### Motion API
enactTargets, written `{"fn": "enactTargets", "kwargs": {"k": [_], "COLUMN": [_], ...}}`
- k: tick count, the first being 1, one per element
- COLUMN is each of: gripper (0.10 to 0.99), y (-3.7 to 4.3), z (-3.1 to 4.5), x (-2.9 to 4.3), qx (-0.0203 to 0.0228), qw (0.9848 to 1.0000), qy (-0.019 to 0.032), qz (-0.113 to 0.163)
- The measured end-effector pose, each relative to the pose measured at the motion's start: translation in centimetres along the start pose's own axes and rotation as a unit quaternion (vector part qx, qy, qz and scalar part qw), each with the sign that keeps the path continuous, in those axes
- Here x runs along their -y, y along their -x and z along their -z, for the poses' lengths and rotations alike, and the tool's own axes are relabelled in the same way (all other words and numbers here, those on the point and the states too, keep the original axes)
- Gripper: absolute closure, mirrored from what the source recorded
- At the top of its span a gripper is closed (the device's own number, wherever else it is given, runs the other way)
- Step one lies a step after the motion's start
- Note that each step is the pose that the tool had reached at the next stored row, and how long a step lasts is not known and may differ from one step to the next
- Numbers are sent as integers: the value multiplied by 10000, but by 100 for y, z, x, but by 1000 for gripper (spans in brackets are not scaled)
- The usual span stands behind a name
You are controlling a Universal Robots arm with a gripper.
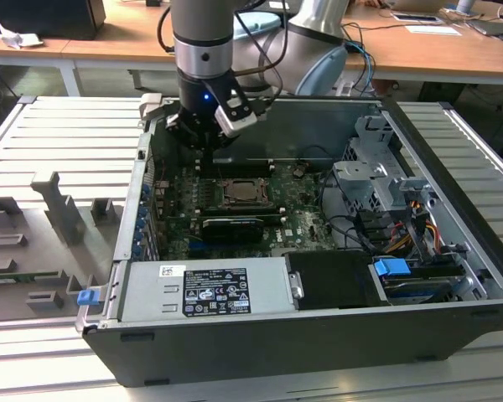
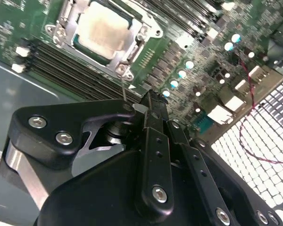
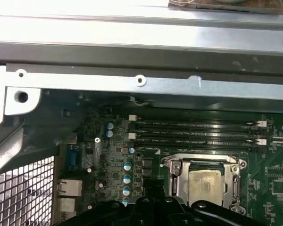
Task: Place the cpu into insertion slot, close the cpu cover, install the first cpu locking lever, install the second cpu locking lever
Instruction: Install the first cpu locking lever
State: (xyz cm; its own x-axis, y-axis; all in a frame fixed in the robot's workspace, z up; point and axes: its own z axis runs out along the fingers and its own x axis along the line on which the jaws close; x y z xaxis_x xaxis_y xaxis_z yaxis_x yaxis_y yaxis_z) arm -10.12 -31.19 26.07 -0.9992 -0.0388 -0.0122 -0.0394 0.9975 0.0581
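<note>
Looking at the socket (image 2: pixel 98 55) first, since everything here hangs off it. The chip (image 2: pixel 106 30) sits flat inside it, pale metal top up, and the cover plate (image 3: pixel 203 161) looks to be lying down around the chip's edges.

My gripper (image 2: pixel 150 100) isn't over the socket. In the exterior view the gripper (image 1: pixel 203 142) hangs above the board, to the socket's far side and the exterior view's left, close beside it. So from the gripper the chip lies toward the exterior view's right and nearer that camera. The chip is square, so there's no long axis to line up on.

In the second wrist view the gripper reads to me as closed together with nothing in it. A thin metal rod (image 2: pixel 124 90) stands just beside its tip on the socket's side. It may be a locking lever, but I can't say, and I can't tell whether it touches the gripper.

I can't make out whether either lever at the socket is latched. In the first wrist view the gripper's body (image 3: pixel 151 207) cuts off the socket's near edge, with the memory slots (image 3: pixel 193 132) beyond its far edge.
</note>
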Motion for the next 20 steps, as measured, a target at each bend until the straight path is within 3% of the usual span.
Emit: {"fn": "enactTargets", "kwargs": {"k": [3,12,20], "gripper": [980,980,980], "y": [-37,-25,86], "z": [-11,-39,-45], "x": [-30,-188,-185], "qx": [-1,-1,-1], "qw": [10000,10000,10000], "qy": [0,-1,0], "qz": [1,2,2]}}
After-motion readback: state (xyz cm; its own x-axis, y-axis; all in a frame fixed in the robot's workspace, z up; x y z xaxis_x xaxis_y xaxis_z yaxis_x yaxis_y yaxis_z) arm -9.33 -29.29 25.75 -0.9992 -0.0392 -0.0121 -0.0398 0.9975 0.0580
